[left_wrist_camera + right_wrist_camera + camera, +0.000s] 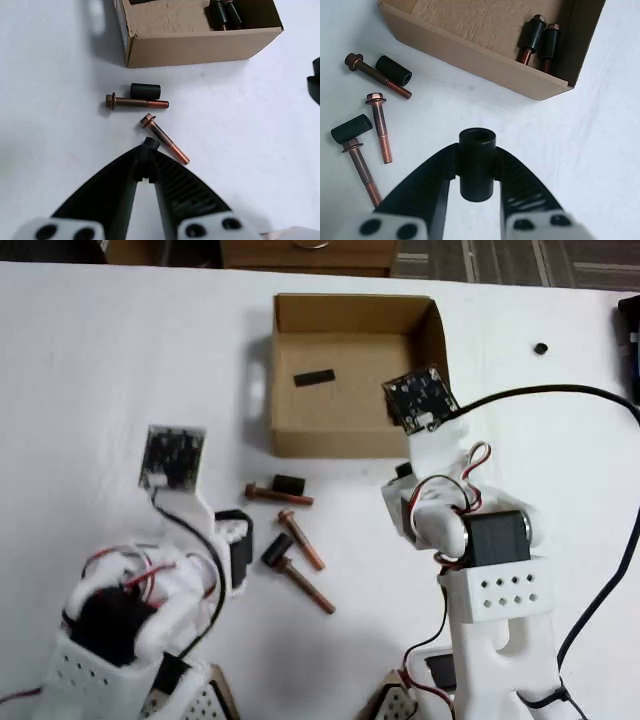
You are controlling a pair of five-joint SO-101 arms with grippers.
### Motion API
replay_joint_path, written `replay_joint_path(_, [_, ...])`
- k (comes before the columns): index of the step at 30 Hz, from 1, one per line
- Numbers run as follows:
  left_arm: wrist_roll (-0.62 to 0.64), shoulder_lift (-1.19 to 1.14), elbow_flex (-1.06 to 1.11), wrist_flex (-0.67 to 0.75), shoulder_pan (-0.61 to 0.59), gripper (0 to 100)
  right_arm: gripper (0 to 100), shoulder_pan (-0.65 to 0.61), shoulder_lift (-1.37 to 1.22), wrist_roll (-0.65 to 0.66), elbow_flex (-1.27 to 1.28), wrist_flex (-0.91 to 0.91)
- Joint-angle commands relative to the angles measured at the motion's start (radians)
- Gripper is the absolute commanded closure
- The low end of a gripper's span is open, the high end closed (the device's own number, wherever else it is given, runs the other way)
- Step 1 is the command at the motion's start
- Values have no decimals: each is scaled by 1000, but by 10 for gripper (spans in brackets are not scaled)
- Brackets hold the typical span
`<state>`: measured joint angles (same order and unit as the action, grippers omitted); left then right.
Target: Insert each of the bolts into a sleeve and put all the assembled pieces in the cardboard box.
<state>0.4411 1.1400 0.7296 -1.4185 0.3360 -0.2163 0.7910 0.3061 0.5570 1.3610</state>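
The cardboard box (350,430) stands at the back middle; two bolts with sleeves on them (536,36) lie inside by one wall, and another dark piece (314,378) lies on its floor. In front of the box lie three copper bolts (278,496) (300,538) (306,584) and two loose black sleeves (288,485) (277,548). My right gripper (476,162) is shut on a third black sleeve (477,145), held upright above the table near the box's front right corner. My left gripper (145,152) is shut, its tips just short of a sleeve (151,143) and beside a bolt (165,138).
A small black part (540,347) lies far right on the white table (120,360). A thick black cable (590,390) arcs over the right side. The arm bases (500,640) take up the front edge.
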Motion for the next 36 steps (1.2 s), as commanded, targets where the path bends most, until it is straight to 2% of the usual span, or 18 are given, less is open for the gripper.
replay_joint_path(1, [98, -221, -263, -127, 14, 977, 978, 10, 36, 6, -54, 1])
replay_joint_path(8, [238, -539, -622, -328, 17, 976, 978, 10, 31, 6, -52, -25])
replay_joint_path(12, [318, -586, -739, -354, 63, 968, 978, 10, 30, 6, -49, -56])
replay_joint_path(14, [385, -594, -750, -351, 92, 919, 978, 10, 30, 6, -49, -58])
replay_joint_path(17, [497, -594, -748, -336, 106, 778, 978, 10, 30, 6, -48, -58])
replay_joint_path(20, [563, -595, -699, -282, 103, 645, 978, 8, 28, 6, -46, -58])
replay_joint_path(22, [603, -595, -631, -245, 100, 600, 978, 8, 28, 6, -46, -61])
replay_joint_path(28, [635, -588, -332, -201, 126, 592, 978, 10, 28, 6, -9, -105])
replay_joint_path(32, [635, -586, -64, -55, 146, 593, 978, 7, 28, 6, 12, -166])
replay_joint_path(36, [638, -591, -4, 2, 173, 593, 978, 4, 13, 6, 25, -206])
